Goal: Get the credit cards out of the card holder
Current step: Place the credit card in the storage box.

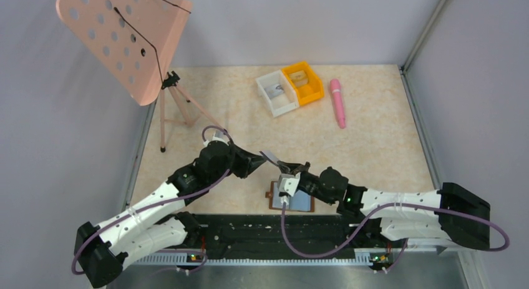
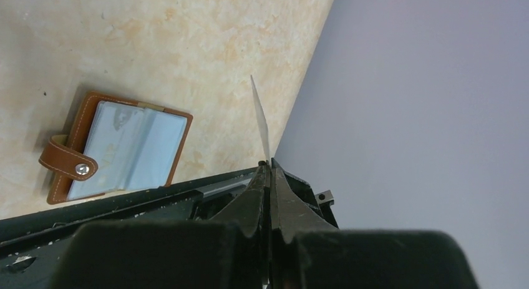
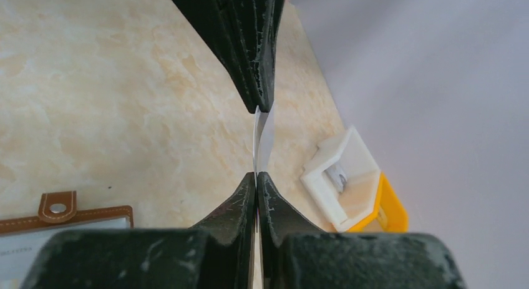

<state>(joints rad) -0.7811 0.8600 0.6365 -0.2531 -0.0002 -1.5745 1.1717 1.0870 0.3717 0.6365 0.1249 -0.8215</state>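
The brown card holder (image 1: pixel 304 203) lies open near the table's front edge, pale blue-grey pockets up; it also shows in the left wrist view (image 2: pixel 118 148) and, in part, in the right wrist view (image 3: pixel 62 217). A thin whitish credit card (image 1: pixel 272 156) is held edge-on above the table, just behind the holder. My left gripper (image 1: pixel 261 160) is shut on one end of it (image 2: pixel 261 123). My right gripper (image 1: pixel 288 170) is shut on the other end (image 3: pixel 263 139), with the left fingertips (image 3: pixel 259 105) opposite it. The right gripper does not show in the left wrist view.
A white bin (image 1: pixel 277 92) and an orange bin (image 1: pixel 304 83) stand side by side at the back, with a pink pen (image 1: pixel 337 102) to their right. A pink music stand (image 1: pixel 125 39) on a tripod stands at the back left. A black rail (image 1: pixel 268 230) runs along the front edge.
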